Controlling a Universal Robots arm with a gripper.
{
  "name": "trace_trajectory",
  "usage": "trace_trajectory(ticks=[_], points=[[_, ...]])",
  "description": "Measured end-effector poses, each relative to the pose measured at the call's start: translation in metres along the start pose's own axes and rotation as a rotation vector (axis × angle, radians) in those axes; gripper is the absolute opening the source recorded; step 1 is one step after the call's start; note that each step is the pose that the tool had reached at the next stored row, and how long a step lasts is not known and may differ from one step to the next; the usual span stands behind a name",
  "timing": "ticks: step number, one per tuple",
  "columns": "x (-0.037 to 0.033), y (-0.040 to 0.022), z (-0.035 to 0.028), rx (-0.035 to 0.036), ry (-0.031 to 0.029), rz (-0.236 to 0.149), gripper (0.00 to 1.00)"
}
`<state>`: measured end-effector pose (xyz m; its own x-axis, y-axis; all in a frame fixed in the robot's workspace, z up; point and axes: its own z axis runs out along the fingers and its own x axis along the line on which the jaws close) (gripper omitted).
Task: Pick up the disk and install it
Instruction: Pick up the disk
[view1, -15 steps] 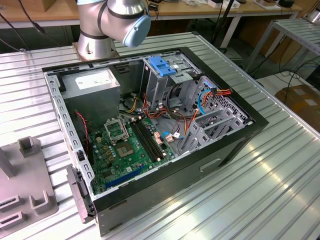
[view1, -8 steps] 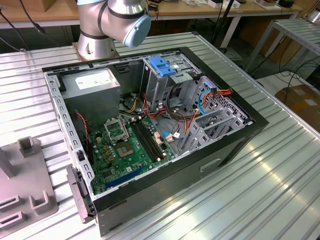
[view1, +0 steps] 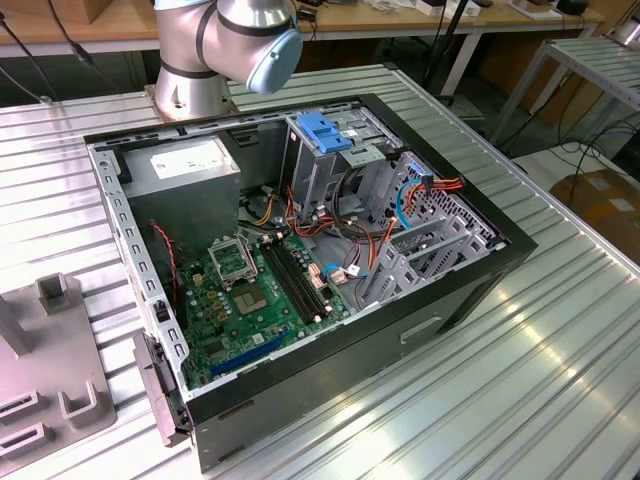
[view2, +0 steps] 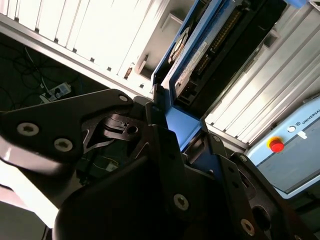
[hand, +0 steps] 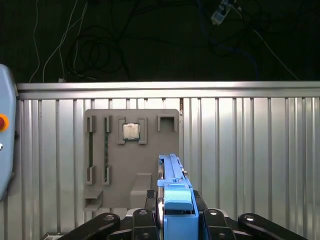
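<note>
The disk (hand: 172, 182) is a flat drive in a blue plastic frame. In the first wrist view it stands on edge between my black fingers (hand: 142, 220), above the ribbed metal table. In the second wrist view the disk (view2: 192, 60) shows its blue frame, a white label and a dark connector edge running away from the fingers (view2: 165, 145). My gripper (hand: 174, 216), also seen from the other side (view2: 167, 125), is shut on the disk's near end. In the exterior view the open computer case (view1: 470, 290) lies on the table, with the arm's base (view1: 185, 60) behind it.
A tall metal cage with a blue top (view1: 325, 130) stands in the case beside a grey power supply (view1: 190, 165) and loose cables. Below the disk, a grey fixture plate (hand: 150, 150) carries a processor chip (hand: 131, 131). A pale blue box with a red button (view2: 276, 145) sits nearby.
</note>
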<state>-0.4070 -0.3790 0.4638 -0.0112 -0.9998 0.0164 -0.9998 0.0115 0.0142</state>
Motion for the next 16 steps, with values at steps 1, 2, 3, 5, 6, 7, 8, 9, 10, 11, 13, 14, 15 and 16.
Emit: trace_trajectory(ticks=[1,2,3,5,6,7,8,9,10,11,13,14,15,16], points=[[0.0,-0.0014,-0.0004,0.0001,0.0001,0.0,0.37],[0.0,-0.0037,-0.0012,-0.0001,0.0005,0.0,0.37],[0.0,-0.0052,-0.0016,0.0001,0.0006,0.0,0.37],[-0.0001,-0.008,-0.0026,0.0,0.0008,0.0,0.37],[-0.0001,-0.0097,-0.0031,0.0001,0.0009,0.0,0.37],[-0.0001,-0.0119,-0.0036,0.0,0.001,0.0,0.37],[-0.0001,-0.0132,-0.0039,0.0001,0.0011,0.0,0.37],[-0.0001,-0.0153,-0.0048,0.0,0.0014,0.0,0.37],[-0.0001,-0.0175,-0.0056,0.0001,0.0019,0.0,0.37],[-0.0002,-0.0204,-0.0069,0.0,0.0029,0.0,0.37],[-0.0002,-0.0253,-0.0089,0.0,0.004,0.0,0.37],[-0.0002,-0.0265,-0.0091,0.0001,0.0043,0.0,0.37],[-0.0002,-0.0281,-0.0095,0.0001,0.0048,0.0,0.37],[-0.0002,-0.0298,-0.0097,0.0001,0.005,0.0,0.37]])
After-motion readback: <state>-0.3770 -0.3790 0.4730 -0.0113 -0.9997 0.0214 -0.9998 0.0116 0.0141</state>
